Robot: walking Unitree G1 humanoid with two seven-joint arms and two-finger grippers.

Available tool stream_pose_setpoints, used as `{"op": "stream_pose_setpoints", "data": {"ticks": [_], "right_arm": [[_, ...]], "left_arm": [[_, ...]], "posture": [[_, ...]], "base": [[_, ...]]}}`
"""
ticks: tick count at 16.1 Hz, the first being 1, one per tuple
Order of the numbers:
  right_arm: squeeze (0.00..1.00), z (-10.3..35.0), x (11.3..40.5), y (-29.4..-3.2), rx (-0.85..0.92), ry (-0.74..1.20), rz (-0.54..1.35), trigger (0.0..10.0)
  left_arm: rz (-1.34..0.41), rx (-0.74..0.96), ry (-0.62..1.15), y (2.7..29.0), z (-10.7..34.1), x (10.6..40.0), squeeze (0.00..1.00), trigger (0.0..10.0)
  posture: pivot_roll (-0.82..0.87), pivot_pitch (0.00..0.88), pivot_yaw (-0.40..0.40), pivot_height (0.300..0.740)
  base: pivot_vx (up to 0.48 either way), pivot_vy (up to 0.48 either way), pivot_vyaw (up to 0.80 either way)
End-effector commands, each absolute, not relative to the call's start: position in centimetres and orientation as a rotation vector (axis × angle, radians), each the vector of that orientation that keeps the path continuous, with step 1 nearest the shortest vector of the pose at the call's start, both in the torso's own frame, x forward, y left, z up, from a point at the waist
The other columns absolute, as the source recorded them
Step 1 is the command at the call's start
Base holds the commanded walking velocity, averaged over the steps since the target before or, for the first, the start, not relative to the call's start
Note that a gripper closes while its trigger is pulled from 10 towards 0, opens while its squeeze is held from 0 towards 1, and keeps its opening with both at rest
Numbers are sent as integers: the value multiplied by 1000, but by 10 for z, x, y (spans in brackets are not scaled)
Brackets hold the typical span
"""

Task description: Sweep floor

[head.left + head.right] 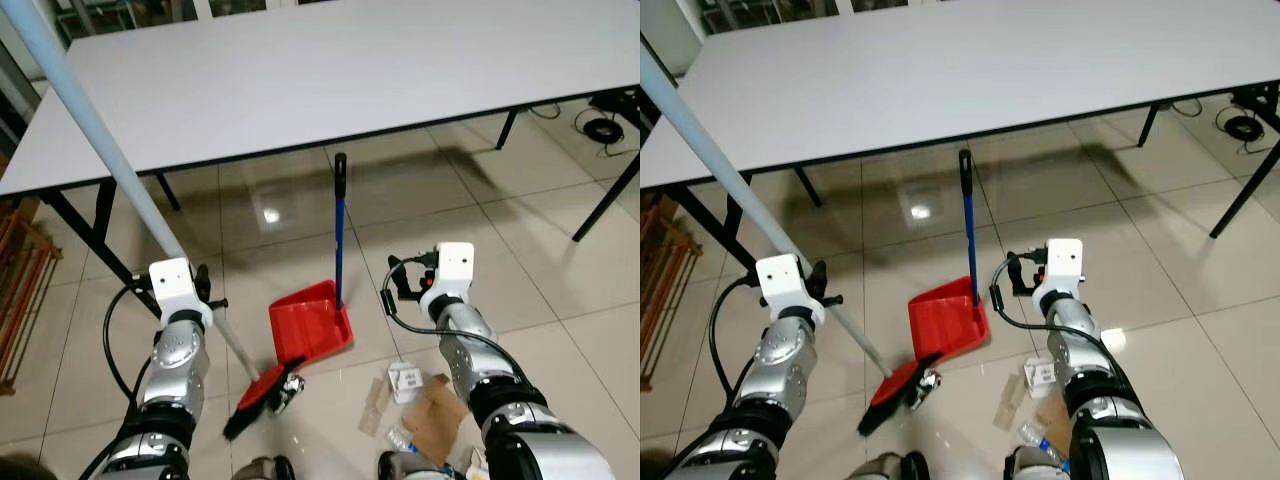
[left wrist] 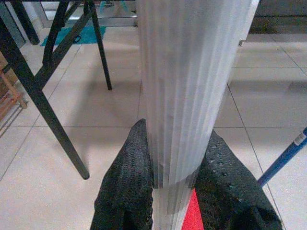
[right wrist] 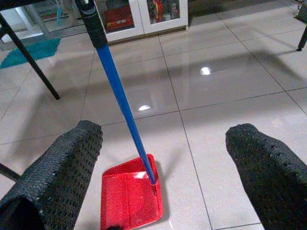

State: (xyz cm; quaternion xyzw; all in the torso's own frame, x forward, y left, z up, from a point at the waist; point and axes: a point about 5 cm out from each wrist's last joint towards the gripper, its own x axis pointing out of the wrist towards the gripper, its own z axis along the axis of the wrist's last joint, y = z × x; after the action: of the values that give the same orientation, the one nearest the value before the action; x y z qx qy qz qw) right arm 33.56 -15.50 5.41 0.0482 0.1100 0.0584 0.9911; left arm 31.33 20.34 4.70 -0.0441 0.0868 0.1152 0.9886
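The left gripper (image 2: 175,191) clamped the pale broom pole (image 1: 120,180); the right gripper (image 3: 158,177) gaped wide, probably reaching next for the upright red dustpan's blue handle (image 3: 122,105).

A red dustpan (image 1: 310,326) with a blue handle (image 1: 339,245), a pale grey-white broom pole (image 1: 95,140), beige floor tiles (image 1: 560,280).

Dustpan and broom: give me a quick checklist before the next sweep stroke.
1. Left gripper shut on the broom handle: ok.
2. Right gripper open, holding nothing, short of the blue dustpan handle: ok if a grab comes next.
3. Red dustpan resting on the floor, handle upright: ok.
4. Broom head beside the dustpan mouth: ok.
5. Most litter lies near the right arm, only a silver piece by the pan: not ok.
6. Table leg close to the broom: cannot tell clearance.
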Motion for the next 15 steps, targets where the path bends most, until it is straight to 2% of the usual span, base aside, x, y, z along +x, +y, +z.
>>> {"op": "stream_pose_setpoints", "data": {"ticks": [1, 7, 15], "right_arm": [[0, 54, 336, -153, 99, 221, 128, 10000], [0, 55, 336, -152, 105, 220, 125, 10000], [0, 52, 334, -151, 115, 221, 121, 10000]], "left_arm": [[246, -84, 151, 210, 52, 314, 0, 10000], [238, -81, 154, 210, 51, 314, 0, 10000], [229, -77, 149, 210, 52, 314, 0, 10000]], "posture": [[-216, 133, 98, 740], [-215, 136, 103, 740], [-210, 136, 114, 740]], "base": [[296, 0, 0], [346, 0, 0], [436, 0, 0]]}}
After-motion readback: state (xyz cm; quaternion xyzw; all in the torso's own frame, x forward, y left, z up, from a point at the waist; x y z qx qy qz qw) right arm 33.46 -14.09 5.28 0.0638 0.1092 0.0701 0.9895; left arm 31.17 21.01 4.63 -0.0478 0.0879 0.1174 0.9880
